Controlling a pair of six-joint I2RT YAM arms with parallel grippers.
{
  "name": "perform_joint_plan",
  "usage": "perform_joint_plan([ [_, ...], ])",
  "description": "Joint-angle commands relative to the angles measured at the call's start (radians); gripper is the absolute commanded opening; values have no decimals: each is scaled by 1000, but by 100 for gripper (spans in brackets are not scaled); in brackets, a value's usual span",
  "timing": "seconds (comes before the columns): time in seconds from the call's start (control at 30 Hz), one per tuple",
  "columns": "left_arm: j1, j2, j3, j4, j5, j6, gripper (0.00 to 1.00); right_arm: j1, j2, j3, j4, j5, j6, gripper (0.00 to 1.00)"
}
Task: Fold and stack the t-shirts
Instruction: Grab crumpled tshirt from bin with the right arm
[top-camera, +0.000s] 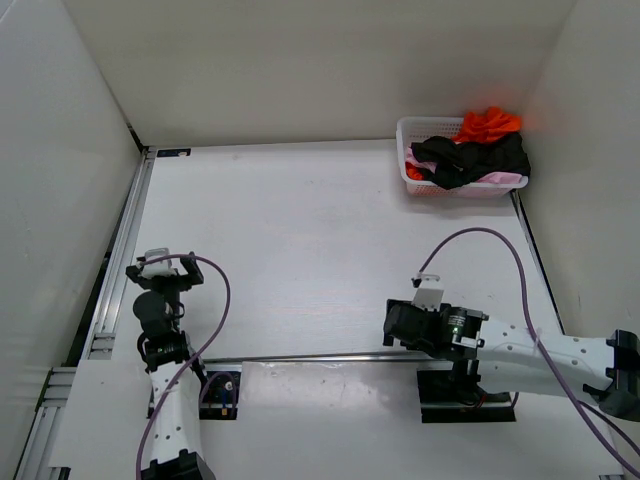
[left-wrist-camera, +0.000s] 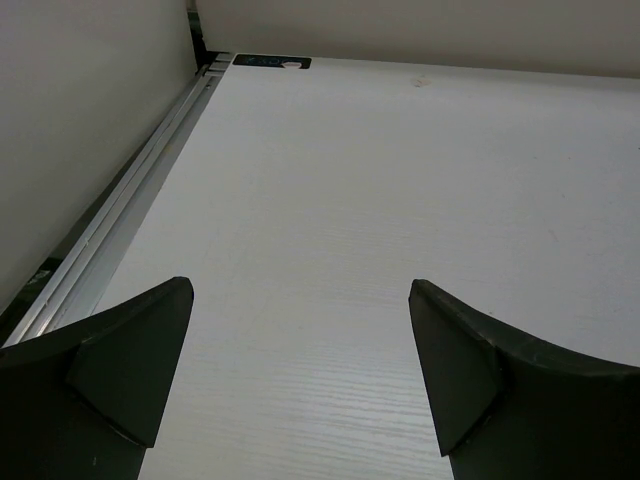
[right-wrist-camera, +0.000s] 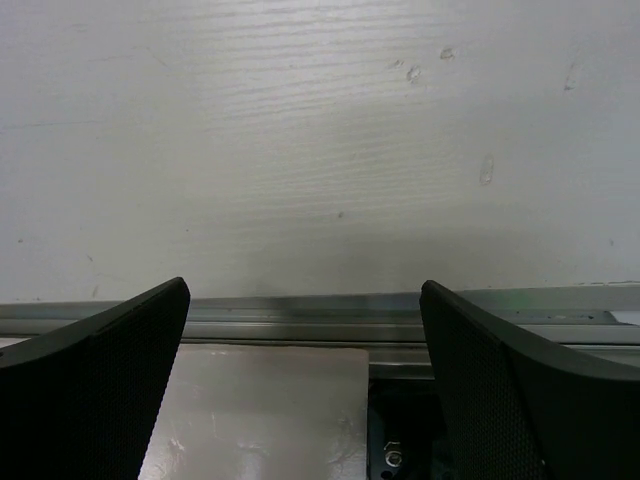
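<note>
The t-shirts lie bunched in a white mesh basket (top-camera: 404, 142) at the table's far right corner. An orange-red one (top-camera: 490, 123) is on top at the back, a black one (top-camera: 470, 158) is draped over the middle, and a light pink one (top-camera: 497, 180) shows at the front edge. My left gripper (top-camera: 165, 262) (left-wrist-camera: 300, 285) is at the near left, open over bare white table, far from the basket. My right gripper (top-camera: 390, 325) (right-wrist-camera: 304, 285) hovers near the table's front edge, open, with nothing between its fingers. No t-shirt shows in either wrist view.
An aluminium rail (top-camera: 122, 245) runs along the left side and a metal rail (top-camera: 310, 356) (right-wrist-camera: 300, 312) crosses the near edge. The table's front edge lies under the right gripper. White walls (top-camera: 300, 60) enclose the table (top-camera: 300, 250).
</note>
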Motion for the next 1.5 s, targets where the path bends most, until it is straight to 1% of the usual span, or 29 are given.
perform_joint_plan([
  [0.0, 6, -9, -153, 0, 13, 0, 100, 6, 50, 120, -31, 96, -55, 100],
  [0.13, 6, -9, -153, 0, 13, 0, 100, 6, 110, 300, -29, 220, -257, 100],
  [0.2, 6, -9, -153, 0, 25, 0, 100, -27, 121, 393, 33, 289, -372, 100],
  [0.23, 6, -9, -137, -27, 69, 0, 100, -56, 132, 427, 110, 280, -491, 100],
  [0.27, 6, -9, -120, -44, 108, 0, 100, -97, 132, 465, 148, 254, -545, 100],
  [0.33, 6, -24, -37, -107, 180, 0, 100, -263, 162, 567, 262, 161, -642, 100],
  [0.37, 6, -36, -2, -182, 239, 0, 100, -332, 185, 599, 296, 19, -720, 100],
  [0.4, 6, -36, 79, -219, 270, 0, 100, -478, 204, 671, 320, -60, -740, 100],
  [0.43, 6, -36, 124, -257, 301, 0, 100, -556, 225, 712, 345, -145, -756, 100],
  [0.47, 6, -21, 170, -303, 320, 0, 100, -692, 283, 757, 345, -219, -776, 100],
  [0.5, 6, 13, 213, -304, 306, 0, 100, -748, 316, 845, 345, -272, -776, 100],
  [0.57, 6, 51, 343, -315, 254, 0, 100, -866, 429, 935, 345, -284, -796, 100],
  [0.6, 6, 69, 383, -324, 240, 0, 100, -895, 473, 984, 322, -257, -796, 100],
  [0.63, 6, 105, 458, -350, 240, 0, 100, -947, 570, 1091, 272, -188, -796, 100],
  [0.67, 6, 126, 498, -380, 261, 0, 100, -972, 619, 1145, 246, -156, -796, 100],
  [0.7, 6, 189, 546, -488, 278, 0, 100, -995, 671, 1246, 220, -130, -796, 100],
  [0.73, 6, 232, 660, -564, 307, 0, 100, -1041, 775, 1297, 192, -104, -796, 100],
  [0.8, 6, 333, 785, -707, 327, 0, 100, -1081, 871, 1374, 143, -90, -787, 100],
  [0.83, 6, 429, 889, -803, 311, 0, 100, -1113, 955, 1423, 143, -90, -800, 100],
  [0.93, 6, 551, 1011, -926, 378, 0, 100, -1164, 1108, 1480, 143, -90, -810, 100],
  [1.07, 6, 588, 1061, -947, 471, 0, 100, -1201, 1259, 1546, 143, -125, -836, 100],
  [1.17, 6, 622, 1071, -956, 462, 0, 100, -1221, 1322, 1546, 143, -142, -856, 100],
  [1.23, 6, 634, 1071, -956, 417, 0, 100, -1233, 1344, 1535, 143, -152, -868, 100],
  [1.3, 6, 645, 1071, -966, 392, 0, 100, -1242, 1354, 1535, 143, -152, -868, 95],
  [1.33, 6, 645, 1071, -966, 381, 0, 100, -1254, 1364, 1535, 143, -177, -868, 87],
  [1.37, 6, 645, 1071, -980, 357, 0, 100, -1254, 1364, 1535, 152, -200, -868, 70],
  [1.4, 6, 654, 1071, -980, 346, 0, 100, -1268, 1364, 1544, 152, -227, -868, 58],
  [1.43, 6, 654, 1071, -989, 335, 0, 100, -1277, 1364, 1544, 152, -252, -868, 29],
  [1.47, 6, 654, 1071, -989, 323, 0, 100, -1277, 1364, 1559, 152, -252, -859, 15],
])
